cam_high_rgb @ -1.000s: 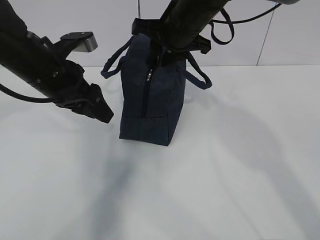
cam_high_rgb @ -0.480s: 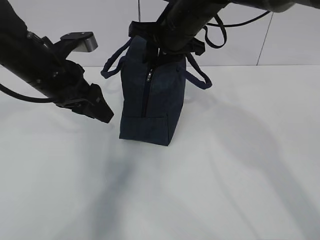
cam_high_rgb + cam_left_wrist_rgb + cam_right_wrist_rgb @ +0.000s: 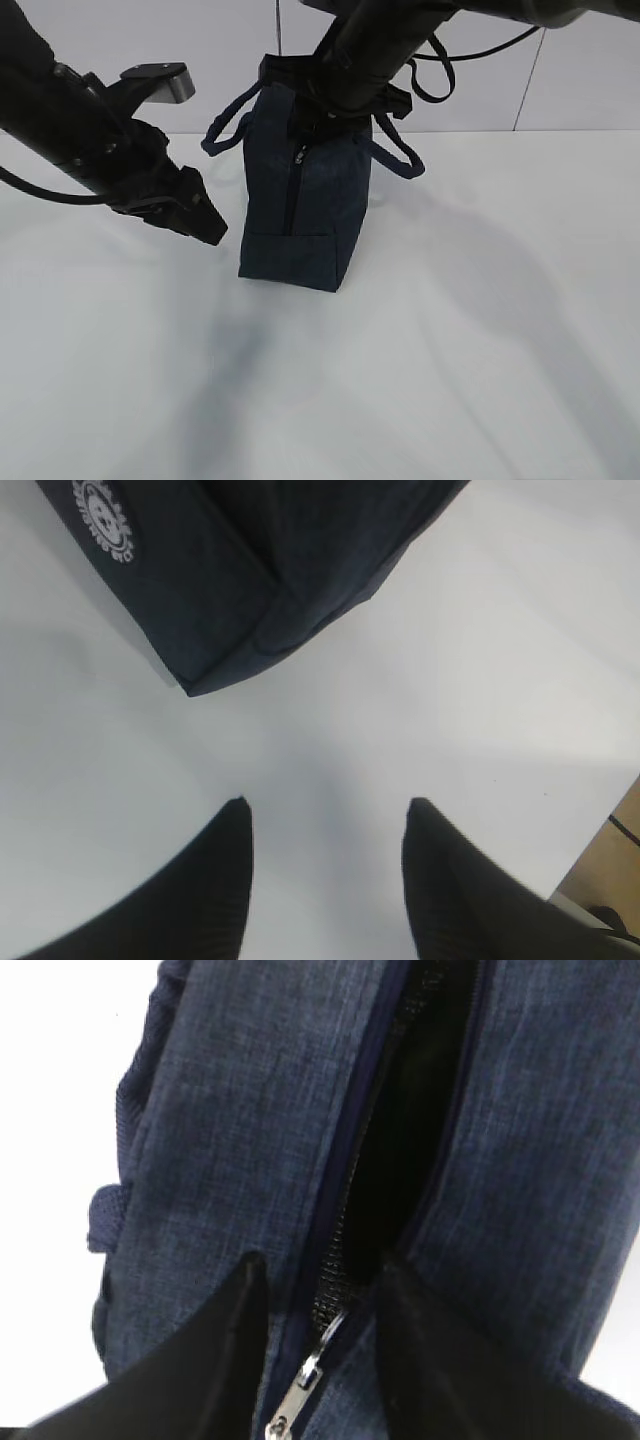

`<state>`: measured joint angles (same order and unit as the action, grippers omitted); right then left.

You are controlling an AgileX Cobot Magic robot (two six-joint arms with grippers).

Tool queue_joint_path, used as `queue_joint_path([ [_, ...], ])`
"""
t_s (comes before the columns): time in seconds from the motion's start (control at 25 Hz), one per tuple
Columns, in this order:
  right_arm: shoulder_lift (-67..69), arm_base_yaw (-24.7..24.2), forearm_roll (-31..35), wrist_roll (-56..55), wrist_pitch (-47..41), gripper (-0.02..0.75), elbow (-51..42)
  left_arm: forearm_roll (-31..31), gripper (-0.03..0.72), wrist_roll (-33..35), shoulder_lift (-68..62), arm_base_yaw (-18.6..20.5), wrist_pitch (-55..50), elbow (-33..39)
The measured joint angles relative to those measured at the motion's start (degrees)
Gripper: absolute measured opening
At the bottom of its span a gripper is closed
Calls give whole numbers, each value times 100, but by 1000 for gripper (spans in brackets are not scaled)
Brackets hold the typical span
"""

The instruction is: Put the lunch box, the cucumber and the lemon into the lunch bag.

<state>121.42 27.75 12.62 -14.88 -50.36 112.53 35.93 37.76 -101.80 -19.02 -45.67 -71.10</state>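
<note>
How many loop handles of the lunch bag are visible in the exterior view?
2. One handle hangs at the left side of the lunch bag; the other handle hangs at its right side. The right arm hides part of the bag's top.

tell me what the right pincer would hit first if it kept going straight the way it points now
Most likely the lunch bag. The right pincer sits over the open stretch of zipper, with the zipper pull between its fingers, so it would probably enter the dark gap. Depth is unclear.
</note>
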Motion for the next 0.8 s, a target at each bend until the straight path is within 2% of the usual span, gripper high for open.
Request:
queue_joint_path([
  [0.24,0,0,0,40,-139,233,0,0,354,0,0,0,0,0],
  [0.56,0,0,-14,61,-236,226,0,0,354,0,0,0,10,0],
  [0.8,8,0,-321,61,-93,226,0,0,354,0,0,0,10,0],
])
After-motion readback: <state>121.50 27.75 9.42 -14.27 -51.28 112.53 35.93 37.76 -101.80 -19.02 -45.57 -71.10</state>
